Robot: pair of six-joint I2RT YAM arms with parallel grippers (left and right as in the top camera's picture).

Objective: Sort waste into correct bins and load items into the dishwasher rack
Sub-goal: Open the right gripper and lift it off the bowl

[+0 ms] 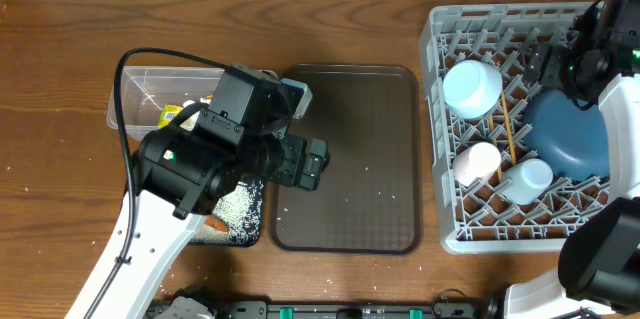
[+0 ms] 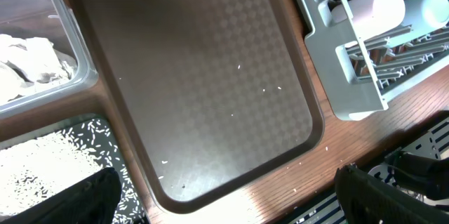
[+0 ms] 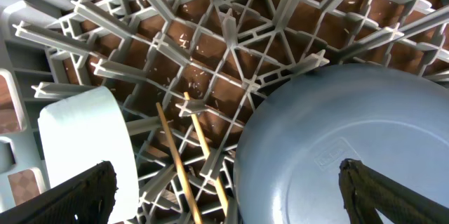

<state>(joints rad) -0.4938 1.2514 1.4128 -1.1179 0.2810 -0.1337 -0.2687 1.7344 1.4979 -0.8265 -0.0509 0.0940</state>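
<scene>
the left pincer [image 2: 224, 197] hangs over the near left part of the brown serving tray [image 1: 350, 159], its fingers [image 2: 63, 199] spread wide with nothing between them. under it the tray is bare but for a few stray rice grains [image 2: 237, 67]. just to its left side lies the black tray [image 1: 238, 227], heaped with white rice [image 2: 42, 164], and an orange carrot [image 1: 215, 224] shows at that tray's near edge. beyond that, left of the pincer, sits the clear tub [image 1: 135, 89] holding a crumpled tissue [image 2: 31, 59] and a yellow-green wrapper [image 1: 172, 114].

the right pincer [image 3: 228, 196] hovers inside the grey dishwasher rack [image 1: 440, 139], its jaws also wide and empty. below it and to one side the dark blue plate [image 3: 351, 147] lies tilted on the pegs; on the other side is the light blue cup [image 3: 84, 147]. the two wooden chopsticks [image 3: 186, 161] lie between cup and plate, right beneath the pincer. nearer the rack's front edge rest the white cup with pink inside [image 1: 477, 162] and the white bowl [image 1: 527, 179]. everything stands on the wooden desk [image 1: 60, 59].
</scene>
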